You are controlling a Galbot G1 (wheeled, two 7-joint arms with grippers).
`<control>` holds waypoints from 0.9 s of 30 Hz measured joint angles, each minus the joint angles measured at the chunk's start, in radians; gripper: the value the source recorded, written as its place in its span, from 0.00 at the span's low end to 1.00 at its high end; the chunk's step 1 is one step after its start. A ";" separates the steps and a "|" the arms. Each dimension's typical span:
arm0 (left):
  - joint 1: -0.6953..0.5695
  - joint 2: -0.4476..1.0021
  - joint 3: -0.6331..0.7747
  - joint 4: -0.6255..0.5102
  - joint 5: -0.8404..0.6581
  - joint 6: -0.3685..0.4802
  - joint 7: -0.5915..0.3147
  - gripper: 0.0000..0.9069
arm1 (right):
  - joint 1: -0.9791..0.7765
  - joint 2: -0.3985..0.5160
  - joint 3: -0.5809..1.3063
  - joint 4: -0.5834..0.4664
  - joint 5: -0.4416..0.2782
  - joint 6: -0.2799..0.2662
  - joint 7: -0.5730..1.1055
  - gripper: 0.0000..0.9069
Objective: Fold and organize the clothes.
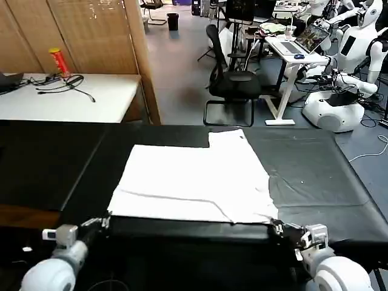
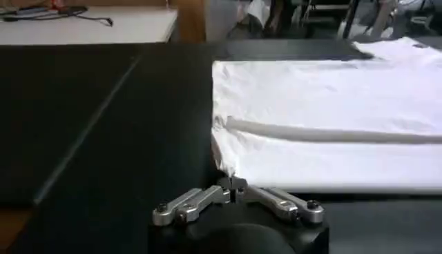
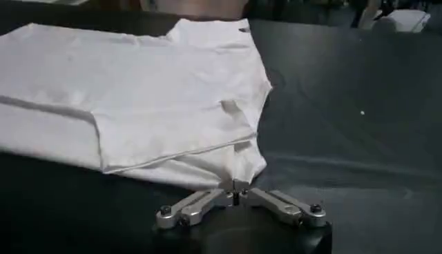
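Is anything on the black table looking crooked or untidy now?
Slightly: the white cotton T-shirt lies partly folded, one sleeve jutting at its far edge. The left gripper and right gripper pinch its near corners.

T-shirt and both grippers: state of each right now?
white T-shirt: lying flat on the black table covering, partly folded, near side edge at the table's front edge.
left gripper: shut on the shirt's near-left hem corner.
right gripper: shut on the shirt's near-right shoulder corner.
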State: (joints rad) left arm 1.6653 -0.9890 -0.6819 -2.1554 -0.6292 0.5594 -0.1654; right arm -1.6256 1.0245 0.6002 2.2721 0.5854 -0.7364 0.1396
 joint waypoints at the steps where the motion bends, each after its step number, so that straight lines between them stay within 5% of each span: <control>1: 0.016 -0.002 -0.010 -0.008 0.000 0.000 0.000 0.00 | -0.002 0.002 -0.002 0.003 -0.001 0.000 0.000 0.06; 3: 0.046 -0.006 -0.028 -0.019 0.000 0.000 0.000 0.00 | -0.011 0.005 -0.006 0.013 -0.001 0.000 0.001 0.12; 4: 0.058 -0.009 -0.035 -0.022 0.000 0.000 0.000 0.97 | -0.016 0.005 -0.006 0.018 -0.001 0.000 0.002 0.35; 5: 0.068 -0.012 -0.041 -0.025 0.000 -0.001 0.002 0.97 | -0.020 0.005 -0.006 0.026 -0.002 0.000 0.003 0.97; 20: 0.113 -0.023 -0.118 -0.093 0.032 0.097 0.016 0.97 | -0.033 0.003 0.014 0.128 0.005 0.000 -0.005 0.97; 27: 0.030 -0.027 -0.131 -0.067 -0.040 0.021 -0.023 0.97 | 0.205 0.013 -0.056 -0.007 0.007 0.004 -0.015 0.97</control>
State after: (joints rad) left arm 1.6954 -1.0160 -0.8129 -2.2220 -0.6690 0.5804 -0.1882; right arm -1.4202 1.0375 0.5444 2.2653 0.5928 -0.7324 0.1248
